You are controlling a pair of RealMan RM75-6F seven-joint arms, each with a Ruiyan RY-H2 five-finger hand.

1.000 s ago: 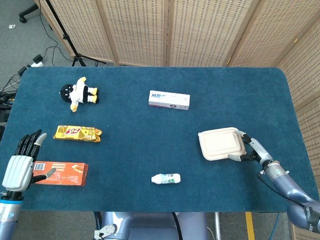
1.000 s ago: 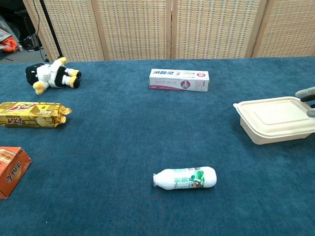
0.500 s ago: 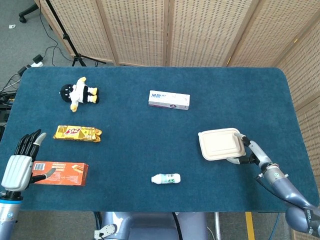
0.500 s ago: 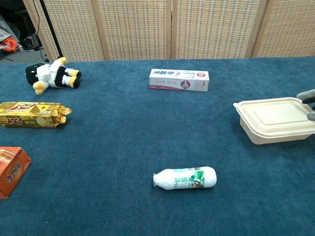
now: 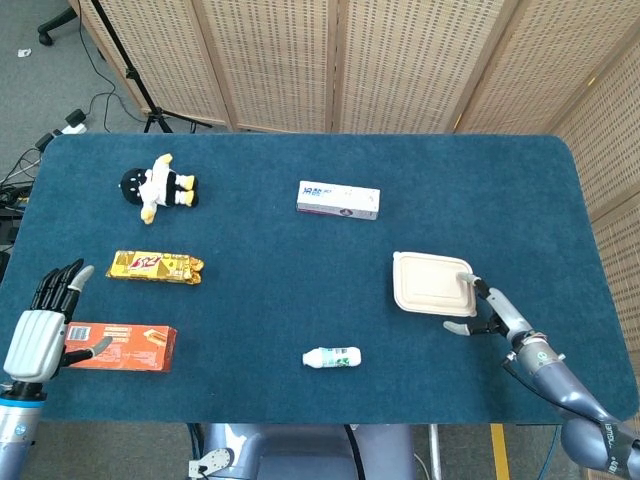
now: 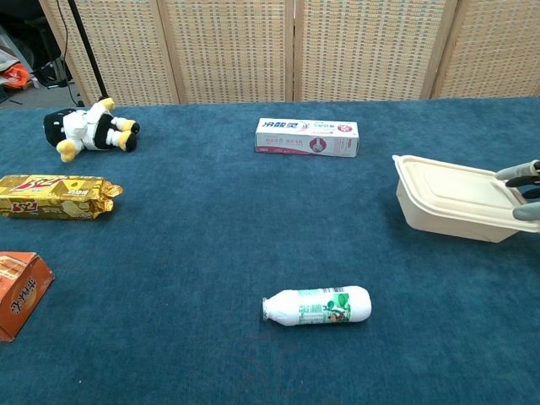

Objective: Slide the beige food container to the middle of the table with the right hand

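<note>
Right hand point(image 5: 478, 307) grips right edge of beige food container point(image 5: 431, 284); container lies frame-left of hand, toward surface centre.

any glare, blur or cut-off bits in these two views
Head view: even light, no glare, sharp; the container and right hand show whole, with only faint shadows. Chest view: also sharp, but the right hand is cropped at the right edge and the orange box at the left edge.
</note>
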